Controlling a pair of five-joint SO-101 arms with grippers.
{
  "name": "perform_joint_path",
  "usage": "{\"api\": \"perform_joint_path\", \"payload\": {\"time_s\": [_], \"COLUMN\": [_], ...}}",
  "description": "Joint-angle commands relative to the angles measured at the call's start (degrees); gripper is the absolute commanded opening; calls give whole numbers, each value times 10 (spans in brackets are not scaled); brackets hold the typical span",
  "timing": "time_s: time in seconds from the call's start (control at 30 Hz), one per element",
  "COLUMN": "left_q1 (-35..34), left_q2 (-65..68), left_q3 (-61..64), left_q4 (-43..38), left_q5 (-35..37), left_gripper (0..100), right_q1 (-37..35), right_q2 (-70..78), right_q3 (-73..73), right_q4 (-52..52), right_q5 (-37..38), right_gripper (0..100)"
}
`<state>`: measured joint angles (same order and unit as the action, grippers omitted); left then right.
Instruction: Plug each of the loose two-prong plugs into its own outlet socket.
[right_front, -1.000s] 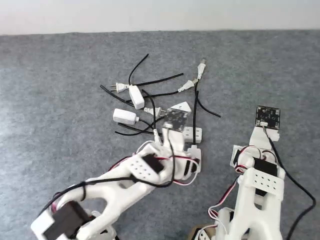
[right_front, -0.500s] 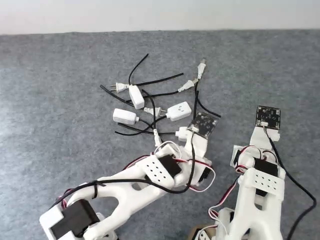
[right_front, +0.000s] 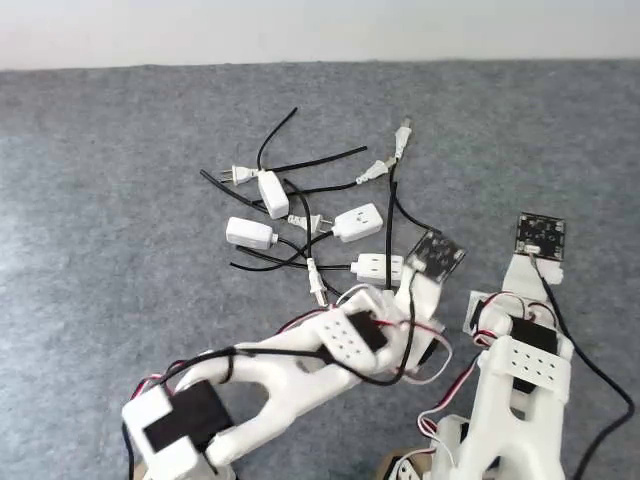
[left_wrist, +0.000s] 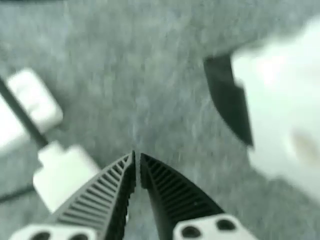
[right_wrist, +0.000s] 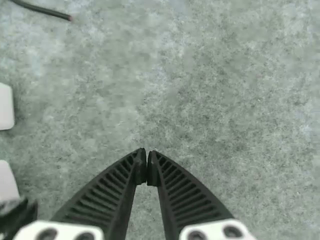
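While your left claw (left_wrist: 136, 159) is hanging closed and empty just beside a white outlet socket (left_wrist: 62, 175), maybe lining up, loose plugs (right_front: 375, 171) are lying beyond it; your right claw (right_wrist: 146, 155) is resting closed, holding nothing, well apart from them.

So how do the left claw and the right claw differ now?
The left claw hangs right beside a white socket; the right claw hangs over grey carpet. The left arm slants across toward the right arm, which points straight ahead. Both claws are shut and hold nothing.
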<state>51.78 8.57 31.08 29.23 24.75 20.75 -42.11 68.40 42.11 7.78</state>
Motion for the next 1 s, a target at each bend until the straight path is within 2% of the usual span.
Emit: {"api": "perform_joint_path", "payload": {"time_s": [0.0,0.13,0.27,0.33,0.67,0.97], "left_q1": [4,-11,-46,-65,-81,-163], "left_q2": [27,40,46,47,47,41], "left_q3": [-68,-106,-112,-117,-116,-119], "left_q4": [15,81,143,164,187,219], "left_q5": [0,7,78,82,81,81], "left_gripper": [13,13,13,13,13,13], "right_q1": [14,14,11,11,11,11], "right_q2": [-4,-4,-4,-4,-4,-4], "right_q3": [-11,-11,-11,-11,-11,-11], "right_q4": [-13,-14,-14,-14,-14,-14], "right_q5": [8,8,8,8,8,8], "right_gripper": [11,11,11,11,13,14]}}
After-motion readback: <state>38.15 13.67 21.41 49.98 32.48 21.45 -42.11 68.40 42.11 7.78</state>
